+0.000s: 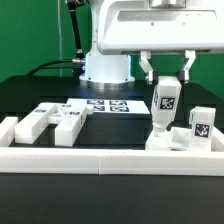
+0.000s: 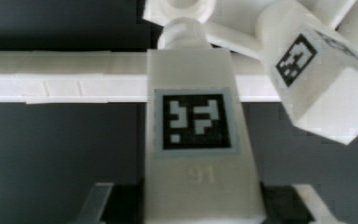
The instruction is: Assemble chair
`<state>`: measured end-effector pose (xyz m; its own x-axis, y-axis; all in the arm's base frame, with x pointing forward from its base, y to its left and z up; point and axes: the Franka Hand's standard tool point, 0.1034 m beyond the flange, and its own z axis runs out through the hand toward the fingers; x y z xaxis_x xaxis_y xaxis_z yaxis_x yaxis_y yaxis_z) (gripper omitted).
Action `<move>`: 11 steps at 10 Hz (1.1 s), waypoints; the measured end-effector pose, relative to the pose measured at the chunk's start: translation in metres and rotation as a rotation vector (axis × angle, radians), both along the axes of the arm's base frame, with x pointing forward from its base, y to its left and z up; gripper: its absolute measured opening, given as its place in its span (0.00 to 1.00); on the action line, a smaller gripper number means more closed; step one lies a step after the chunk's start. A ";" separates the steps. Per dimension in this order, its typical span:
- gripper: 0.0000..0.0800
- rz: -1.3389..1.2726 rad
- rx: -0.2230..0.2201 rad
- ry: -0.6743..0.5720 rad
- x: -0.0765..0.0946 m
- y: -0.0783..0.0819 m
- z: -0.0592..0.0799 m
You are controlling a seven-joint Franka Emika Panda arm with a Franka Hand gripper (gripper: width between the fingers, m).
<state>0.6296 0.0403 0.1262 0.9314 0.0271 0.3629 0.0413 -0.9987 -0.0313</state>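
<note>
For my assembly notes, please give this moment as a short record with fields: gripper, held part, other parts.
gripper: shut on the upright chair piece
second tagged piece: beside it, toward the exterior view's right
loose chair parts: lie at the exterior view's left
marker board: lies flat, between both groups

End effector [image 1: 166,76] closed, pointing down.

Exterior view's left: loose chair parts [image 1: 48,121] lie on the table [image 1: 130,130]. Centre, behind them: marker board [image 1: 108,105]. Right: upright chair piece [image 1: 165,108], second tagged piece [image 1: 201,126] just beside it. Border rail [image 1: 100,157] runs in front.
</note>
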 end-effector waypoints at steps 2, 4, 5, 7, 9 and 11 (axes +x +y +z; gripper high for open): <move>0.36 -0.004 -0.023 -0.102 0.003 -0.004 0.000; 0.36 -0.002 -0.024 -0.100 -0.001 -0.004 -0.004; 0.36 -0.002 -0.024 -0.097 -0.002 -0.004 -0.005; 0.36 0.000 -0.024 -0.087 -0.008 -0.002 -0.010; 0.36 0.011 -0.025 -0.077 -0.014 0.004 -0.016; 0.36 0.015 -0.026 -0.071 -0.016 0.007 -0.019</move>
